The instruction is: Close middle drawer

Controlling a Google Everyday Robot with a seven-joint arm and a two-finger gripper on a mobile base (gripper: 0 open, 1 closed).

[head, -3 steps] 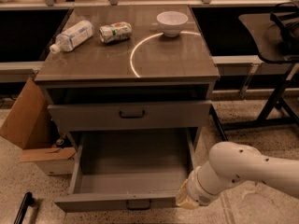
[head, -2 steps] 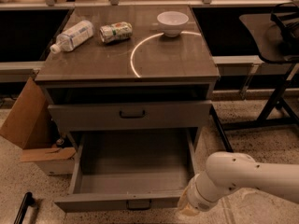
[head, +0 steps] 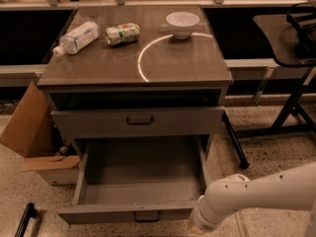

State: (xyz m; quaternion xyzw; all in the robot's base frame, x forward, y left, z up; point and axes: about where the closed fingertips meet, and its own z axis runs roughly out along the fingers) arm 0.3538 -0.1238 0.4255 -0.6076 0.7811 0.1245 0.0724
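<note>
Middle drawer (head: pixel 140 181) pulled far out of the cabinet (head: pixel 148 68), gripper (head: pixel 196 227) at its front right corner.

Deep grey box open upward, bare grey floor in view. Long axis of front panel running left-right, parallel to cabinet front; panel facing outward, small dark handle (head: pixel 146 215) centred. Slim upper drawer (head: pixel 98 122) directly above. On cabinet top: white bowl (head: pixel 182 23) back right, contents not visible; bottle (head: pixel 78 36) and can (head: pixel 122 33) lying on their sides back left. Cardboard box (head: pixel 29 122) left of cabinet, flaps open, contents unclear. White arm (head: pixel 256 194) reaching in from right of cabinet; grip state cannot be told, contact with panel unclear.
</note>
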